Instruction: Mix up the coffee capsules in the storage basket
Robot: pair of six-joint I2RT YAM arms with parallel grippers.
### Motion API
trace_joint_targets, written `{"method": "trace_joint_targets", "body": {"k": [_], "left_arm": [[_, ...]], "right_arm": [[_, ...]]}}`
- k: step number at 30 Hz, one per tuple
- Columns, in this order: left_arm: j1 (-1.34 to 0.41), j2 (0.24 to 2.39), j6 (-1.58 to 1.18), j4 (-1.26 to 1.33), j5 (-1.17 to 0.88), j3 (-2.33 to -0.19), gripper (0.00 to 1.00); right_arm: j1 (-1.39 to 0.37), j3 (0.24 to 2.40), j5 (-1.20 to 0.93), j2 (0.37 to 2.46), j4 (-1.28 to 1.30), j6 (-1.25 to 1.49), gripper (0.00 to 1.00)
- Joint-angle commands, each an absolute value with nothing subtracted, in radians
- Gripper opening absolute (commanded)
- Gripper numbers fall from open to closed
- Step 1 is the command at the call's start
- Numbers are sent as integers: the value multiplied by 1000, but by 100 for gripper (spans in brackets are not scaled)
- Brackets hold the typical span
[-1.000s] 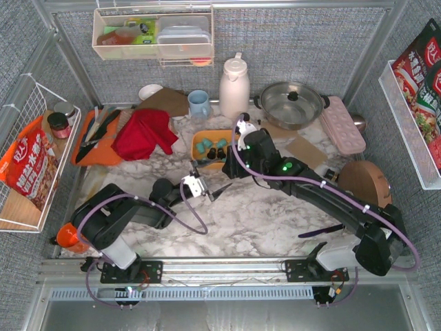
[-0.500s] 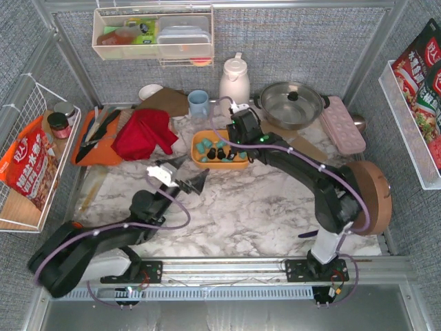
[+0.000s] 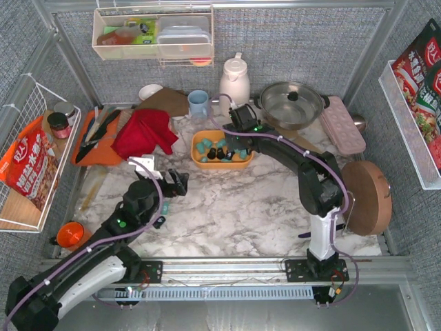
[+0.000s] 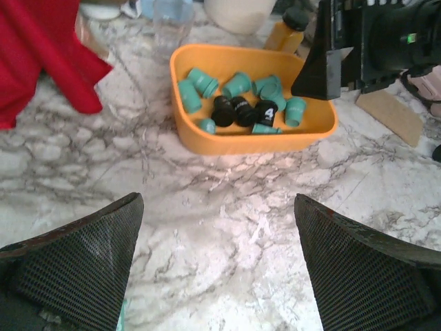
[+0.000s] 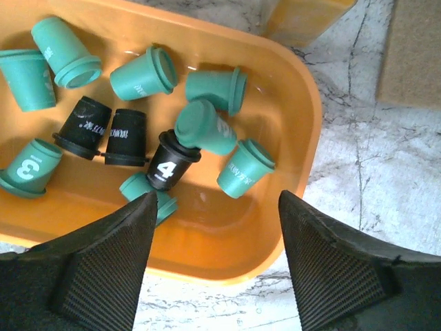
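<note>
The grey-veined white marble table (image 3: 262, 207) carries one shallow orange-yellow plastic basket (image 3: 220, 166) at mid-table, just in front of a white jug (image 3: 233, 79). In the basket lie eight tapered teal capsules (image 5: 141, 72) and three black capsules (image 5: 86, 127). The right gripper (image 5: 215, 200) hangs over the basket's right end with its fingers spread and empty, and the left gripper (image 4: 219, 203) gapes wide over bare marble. Only the wrist views separate the pods enough to count, while the top view alone shows both arms.
</note>
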State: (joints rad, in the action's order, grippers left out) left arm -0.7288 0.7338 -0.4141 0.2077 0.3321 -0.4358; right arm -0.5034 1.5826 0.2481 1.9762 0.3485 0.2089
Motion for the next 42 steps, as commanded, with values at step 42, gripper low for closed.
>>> {"method": "trace_joint_targets", "body": {"k": [42], "left_arm": [[-671, 997, -740, -237, 475, -407, 67]], "right_arm": [[-515, 956, 65, 1326, 224, 236, 76]]}}
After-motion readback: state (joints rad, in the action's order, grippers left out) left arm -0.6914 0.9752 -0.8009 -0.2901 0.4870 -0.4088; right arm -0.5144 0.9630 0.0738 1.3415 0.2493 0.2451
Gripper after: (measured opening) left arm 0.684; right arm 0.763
